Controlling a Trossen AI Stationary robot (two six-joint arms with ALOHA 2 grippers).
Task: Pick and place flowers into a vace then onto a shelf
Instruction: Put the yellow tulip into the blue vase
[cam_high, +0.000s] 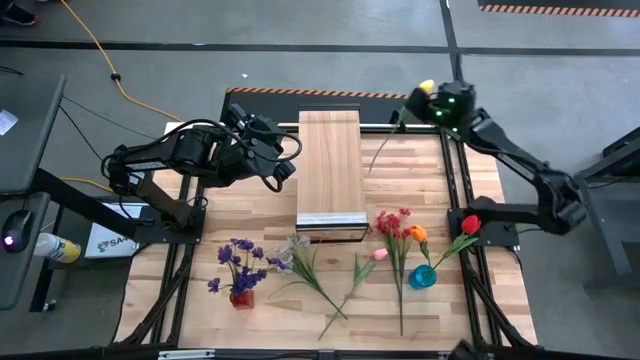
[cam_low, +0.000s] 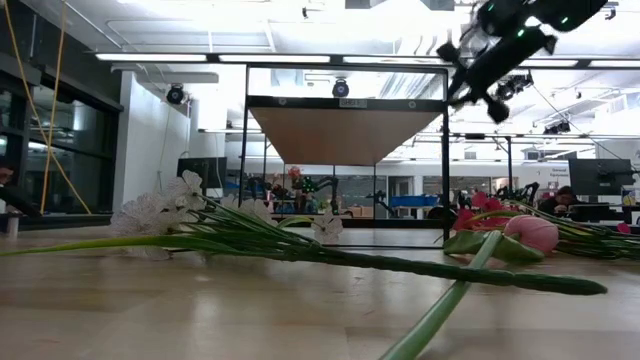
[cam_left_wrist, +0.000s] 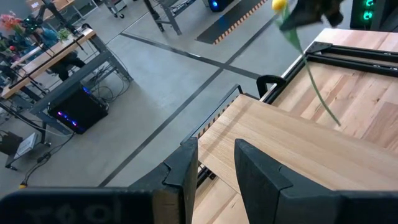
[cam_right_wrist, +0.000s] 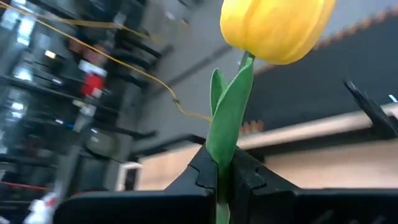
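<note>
I've got the right tool (cam_right_wrist: 225, 177) clamped tight on the stem of the yellow tulip (cam_right_wrist: 273, 28), holding it in the air off the shelf's (cam_high: 329, 165) far right corner, stem trailing down toward the desk (cam_high: 420, 190). My left tool (cam_left_wrist: 214, 168) hovers just off the shelf's left edge, fingers slightly parted, nothing between them. On the near side of the shelf lie the other flowers (cam_high: 395, 235), with purple sprays (cam_high: 238, 262) standing in a red vase (cam_high: 241, 297).
</note>
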